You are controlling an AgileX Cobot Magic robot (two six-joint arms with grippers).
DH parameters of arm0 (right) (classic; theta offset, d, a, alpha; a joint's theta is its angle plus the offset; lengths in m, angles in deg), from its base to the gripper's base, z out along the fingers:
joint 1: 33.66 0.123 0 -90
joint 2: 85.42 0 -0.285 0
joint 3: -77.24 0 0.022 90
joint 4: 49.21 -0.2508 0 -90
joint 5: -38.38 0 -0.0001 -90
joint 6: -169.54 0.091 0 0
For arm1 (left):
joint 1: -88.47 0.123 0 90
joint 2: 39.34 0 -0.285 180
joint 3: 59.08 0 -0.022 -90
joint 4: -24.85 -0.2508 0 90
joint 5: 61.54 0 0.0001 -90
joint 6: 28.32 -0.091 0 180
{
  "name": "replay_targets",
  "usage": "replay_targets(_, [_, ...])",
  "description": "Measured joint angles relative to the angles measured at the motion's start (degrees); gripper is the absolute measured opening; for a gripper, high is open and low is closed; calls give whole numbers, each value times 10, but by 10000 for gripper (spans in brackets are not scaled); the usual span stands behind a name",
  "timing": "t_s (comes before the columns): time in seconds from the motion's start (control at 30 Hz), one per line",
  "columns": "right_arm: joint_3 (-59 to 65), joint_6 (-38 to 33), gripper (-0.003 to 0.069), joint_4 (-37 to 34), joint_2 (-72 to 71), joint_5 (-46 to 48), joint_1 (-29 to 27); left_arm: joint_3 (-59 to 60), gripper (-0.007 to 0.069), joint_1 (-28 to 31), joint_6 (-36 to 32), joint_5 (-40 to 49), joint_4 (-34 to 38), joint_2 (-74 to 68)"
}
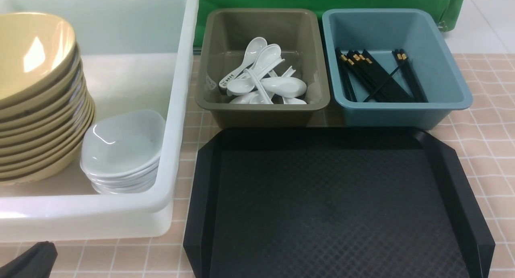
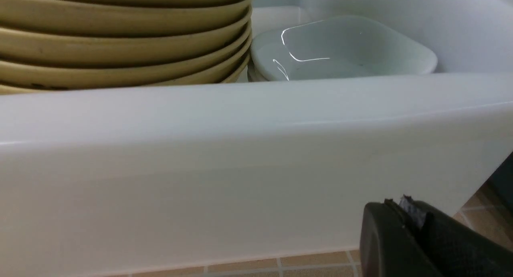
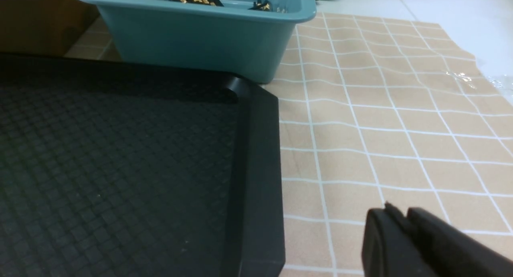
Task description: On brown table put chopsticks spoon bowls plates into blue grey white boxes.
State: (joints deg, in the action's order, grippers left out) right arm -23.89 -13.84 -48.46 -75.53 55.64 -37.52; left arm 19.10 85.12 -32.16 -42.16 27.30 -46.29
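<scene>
The black textured plastic tray lies bare; yellow bowls, white spoons and black chopsticks sit boxed. Both tools look closed, empty; best just retreat clear of the boxes.

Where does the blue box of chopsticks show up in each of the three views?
Front: blue box at upper right, behind the black tray.
Left wrist: not in it.
Right wrist: blue box along the top, beyond the tray's corner.
Shared landmark: black tray.
</scene>
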Motion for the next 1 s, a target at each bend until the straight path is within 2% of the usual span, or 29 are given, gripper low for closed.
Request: replay_targets(1.0, [0,0,132,0,0,0,0,0,-7,0,0,0,0,0])
